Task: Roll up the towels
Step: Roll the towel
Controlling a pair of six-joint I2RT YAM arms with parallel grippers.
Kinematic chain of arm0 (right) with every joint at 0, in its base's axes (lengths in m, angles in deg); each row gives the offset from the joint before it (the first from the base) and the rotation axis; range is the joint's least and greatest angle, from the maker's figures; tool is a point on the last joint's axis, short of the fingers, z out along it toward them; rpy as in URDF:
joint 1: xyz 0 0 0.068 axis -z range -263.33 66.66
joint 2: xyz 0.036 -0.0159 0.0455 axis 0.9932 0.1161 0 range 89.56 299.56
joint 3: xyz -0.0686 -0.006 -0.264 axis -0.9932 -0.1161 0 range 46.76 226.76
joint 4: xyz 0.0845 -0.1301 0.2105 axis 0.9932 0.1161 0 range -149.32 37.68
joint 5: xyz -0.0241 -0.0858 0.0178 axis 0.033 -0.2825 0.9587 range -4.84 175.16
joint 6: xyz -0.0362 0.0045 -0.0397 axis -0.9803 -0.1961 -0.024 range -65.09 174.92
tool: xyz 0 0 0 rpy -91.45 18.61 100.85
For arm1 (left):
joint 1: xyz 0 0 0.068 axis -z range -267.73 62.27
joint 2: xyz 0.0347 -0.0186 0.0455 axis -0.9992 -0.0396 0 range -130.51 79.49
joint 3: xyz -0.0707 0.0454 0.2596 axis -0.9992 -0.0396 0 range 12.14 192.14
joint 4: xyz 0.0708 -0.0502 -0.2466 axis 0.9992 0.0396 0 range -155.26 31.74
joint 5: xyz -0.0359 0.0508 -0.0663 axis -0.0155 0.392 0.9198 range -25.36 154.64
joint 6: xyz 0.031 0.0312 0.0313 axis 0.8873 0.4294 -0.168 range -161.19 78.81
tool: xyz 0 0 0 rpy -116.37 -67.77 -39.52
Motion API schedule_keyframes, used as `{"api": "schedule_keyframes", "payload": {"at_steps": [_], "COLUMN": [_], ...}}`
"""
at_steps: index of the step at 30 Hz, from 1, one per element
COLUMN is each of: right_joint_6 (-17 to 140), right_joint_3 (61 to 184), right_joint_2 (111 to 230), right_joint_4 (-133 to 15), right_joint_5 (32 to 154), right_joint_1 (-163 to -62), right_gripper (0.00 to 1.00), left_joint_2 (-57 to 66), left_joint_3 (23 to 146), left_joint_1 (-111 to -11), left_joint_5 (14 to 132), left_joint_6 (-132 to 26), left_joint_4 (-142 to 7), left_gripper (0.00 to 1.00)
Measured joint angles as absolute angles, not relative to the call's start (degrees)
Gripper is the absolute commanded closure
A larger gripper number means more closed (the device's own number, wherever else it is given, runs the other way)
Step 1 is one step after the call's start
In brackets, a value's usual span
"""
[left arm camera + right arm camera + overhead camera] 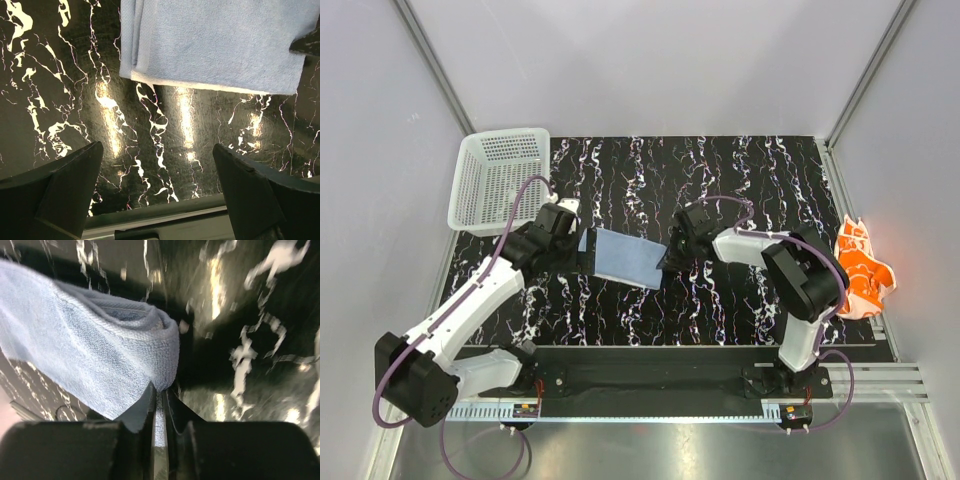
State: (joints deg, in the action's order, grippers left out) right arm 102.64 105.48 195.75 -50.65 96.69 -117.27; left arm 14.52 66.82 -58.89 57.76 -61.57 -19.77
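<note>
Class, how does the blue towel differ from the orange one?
The blue towel is plain; the orange towel has white print. The blue towel lies folded, central; the orange towel lies crumpled, far right. The right gripper pinches only the blue towel. Both are unrolled.

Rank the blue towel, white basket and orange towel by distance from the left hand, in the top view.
1. Blue towel, just right of the left hand.
2. White basket, back-left corner.
3. Orange towel, far right edge.
</note>
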Motion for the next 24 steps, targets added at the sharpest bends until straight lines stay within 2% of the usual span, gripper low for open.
{"api": "schedule_keyframes", "payload": {"at_steps": [5, 7, 8, 9, 10, 13, 17, 20, 24], "right_joint_6": [107.0, 108.9, 109.9, 111.0, 112.4, 113.5, 113.8, 112.4, 108.7], "right_joint_3": [99.5, 97.1, 95.6, 94.2, 93.0, 90.7, 89.6, 90.4, 95.0], "right_joint_2": [191.5, 189.5, 188.2, 186.7, 185.1, 179.5, 171.6, 165.1, 164.0], "right_joint_4": [-53.1, -53.2, -53.3, -53.0, -52.7, -48.0, -36.7, -30.5, -27.6], "right_joint_5": [95.1, 94.6, 94.3, 94.0, 93.8, 91.4, 85.7, 80.9, 76.9], "right_joint_1": [-122.1, -125.3, -127.4, -129.5, -131.5, -135.9, -136.6, -136.5, -135.5], "right_gripper": [0.85, 0.76, 0.7, 0.53, 0.44, 0.22, 0.17, 0.16, 0.17], "left_joint_2": [15.8, 15.9, 15.9, 15.7, 15.6, 15.2, 15.6, 17.2, 20.0], "left_joint_3": [66.1, 66.0, 66.0, 66.0, 66.0, 66.0, 66.1, 66.1, 66.4], "left_joint_1": [-57.2, -55.7, -54.8, -53.8, -52.7, -49.7, -47.7, -45.6, -43.4], "left_joint_5": [58.0, 57.9, 57.9, 57.9, 57.9, 57.9, 56.2, 53.6, 53.2], "left_joint_6": [-61.3, -61.2, -61.2, -61.2, -61.2, -61.1, -61.1, -61.2, -62.0], "left_joint_4": [-20.1, -20.1, -20.1, -20.1, -20.1, -20.1, -19.8, -19.4, -21.6], "left_gripper": [0.01, 0.01, 0.02, 0.03, 0.04, 0.07, 0.07, 0.01, 0.01]}}
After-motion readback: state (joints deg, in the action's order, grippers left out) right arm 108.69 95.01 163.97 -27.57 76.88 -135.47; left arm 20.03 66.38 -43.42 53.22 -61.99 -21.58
